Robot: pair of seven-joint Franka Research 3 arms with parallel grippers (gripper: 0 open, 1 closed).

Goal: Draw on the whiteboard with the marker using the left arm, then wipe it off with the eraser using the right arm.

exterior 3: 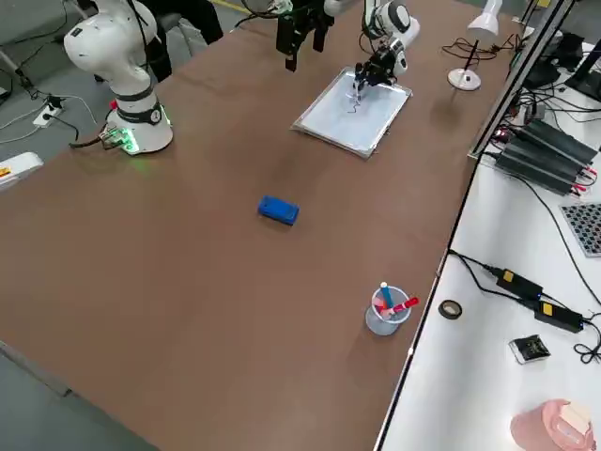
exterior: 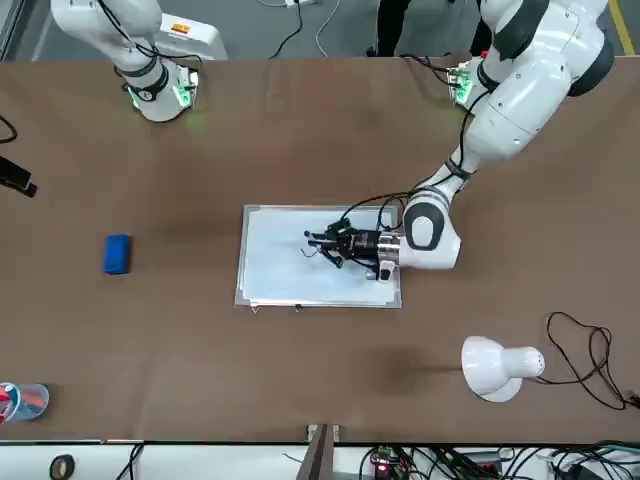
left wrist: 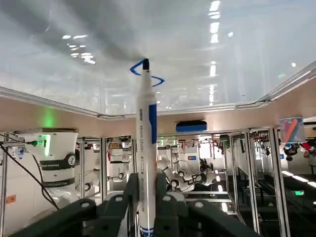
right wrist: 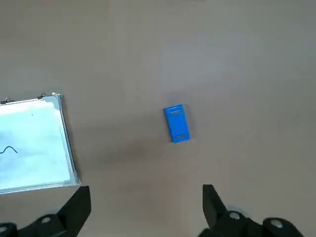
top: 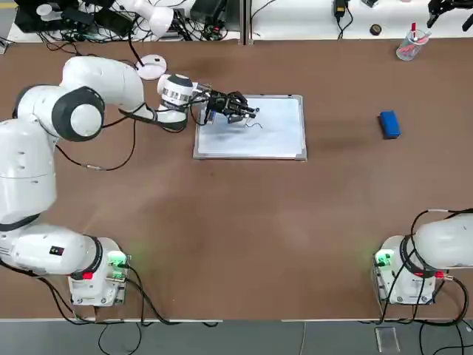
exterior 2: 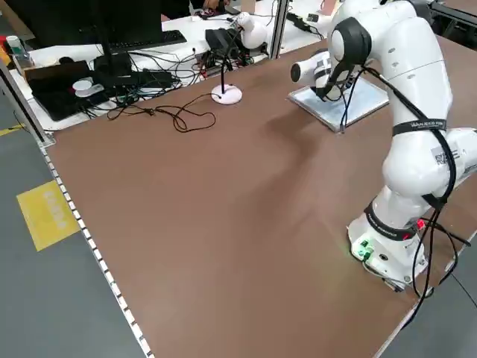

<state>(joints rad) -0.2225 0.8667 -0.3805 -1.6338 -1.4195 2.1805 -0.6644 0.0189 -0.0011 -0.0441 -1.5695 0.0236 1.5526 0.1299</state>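
Note:
The whiteboard (top: pixel 279 137) lies flat at the table's far middle. My left gripper (top: pixel 246 113) reaches low over its left part and is shut on the marker (left wrist: pixel 146 123), a white pen with a blue band. The dark tip of the marker touches the board beside a short curved stroke (top: pixel 256 126). The blue eraser (top: pixel 389 124) lies alone on the table to the right of the board, also seen in the right wrist view as the eraser (right wrist: pixel 177 123). My right gripper (right wrist: pixel 145 207) hangs high above the table, open and holding nothing.
A white lamp (exterior: pixel 497 367) with a round base (top: pixel 151 68) stands left of the board near the far edge. A clear cup with coloured pens (top: pixel 409 46) sits at the far right. Cables (exterior 2: pixel 171 115) trail across the table's far left.

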